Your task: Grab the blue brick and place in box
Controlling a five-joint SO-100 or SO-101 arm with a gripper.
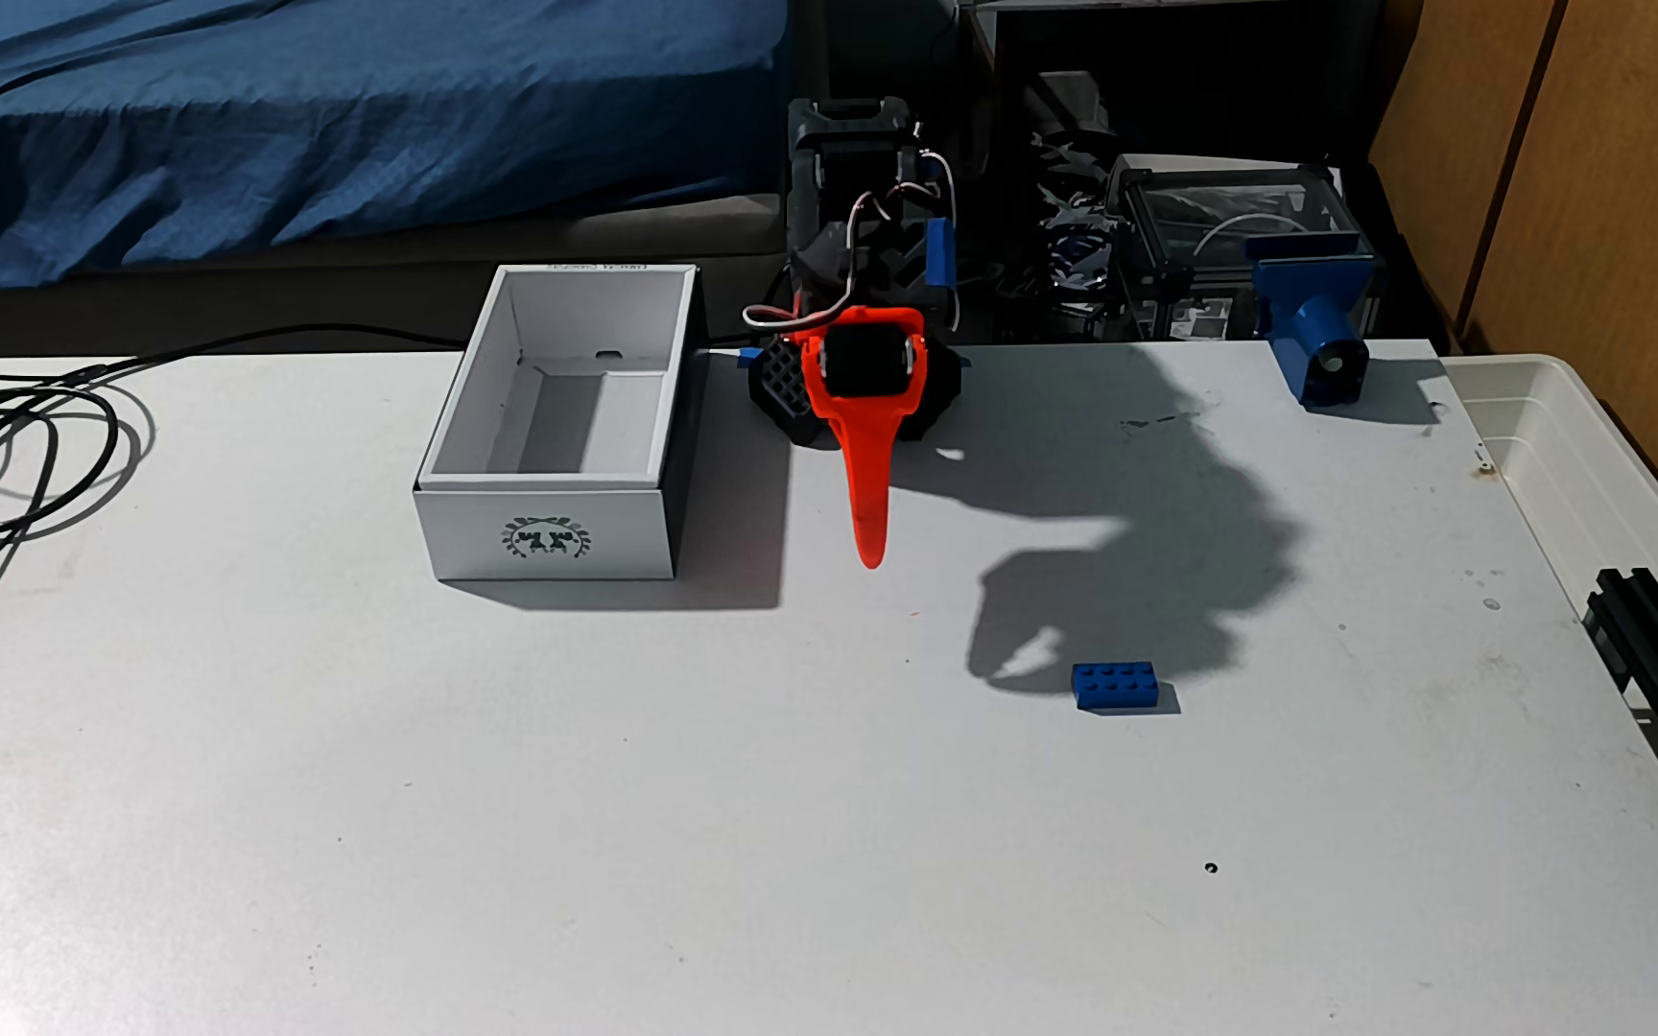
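orange plastic forms the visible finger of the tool [870, 558], which hangs above the white tabletop [606, 847] with its tip pointing down toward the camera in the fixed view. only this one long orange finger is clearly seen from this side, so i cannot tell how far the tool is open; nothing is seen in its hold. behind the tool rises the black arm [855, 209] with white wires.

the blue brick [1116, 686] lies flat on the tabletop, studs up, to the right of the tool tip and nearer to the camera, well apart from it. the shadow of the arm falls on the tabletop between them and ends just beside the brick.

the box [546, 538] stands to the left of the tool, near it, open at the top, and its inside looks bare. a dark wreath emblem is on the short wall facing the camera.

far to the right of the tool, at the back edge, stands a blue bracket [1313, 329]. black cables [18, 458] lie far to the left.
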